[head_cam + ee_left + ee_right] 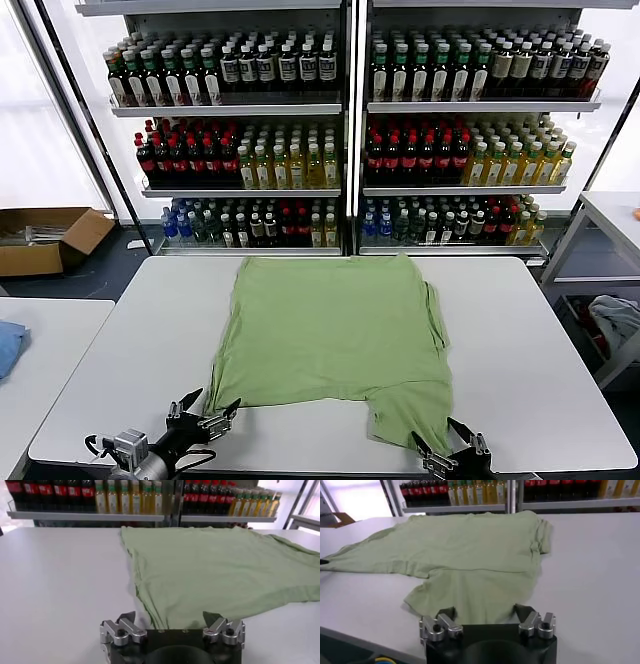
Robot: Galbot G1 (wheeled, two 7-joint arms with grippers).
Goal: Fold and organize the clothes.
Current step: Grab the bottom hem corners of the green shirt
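We see the polo shirt (335, 340) lying flat, plain side up, at the middle of the white table (530, 350). It looks light, soft and limp, so we expect it to sag and drag unless pinched at its edges. Our left gripper (205, 413), spread, waits at the shirt's 7 o'clock corner; our right gripper (452, 447), spread, at 5 o'clock by the sleeve.

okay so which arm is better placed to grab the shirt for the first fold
Probably the right. The right gripper is open right at the polo shirt flap that reaches the near table edge. The left gripper, also open, sits beside the shirt's near-left corner.
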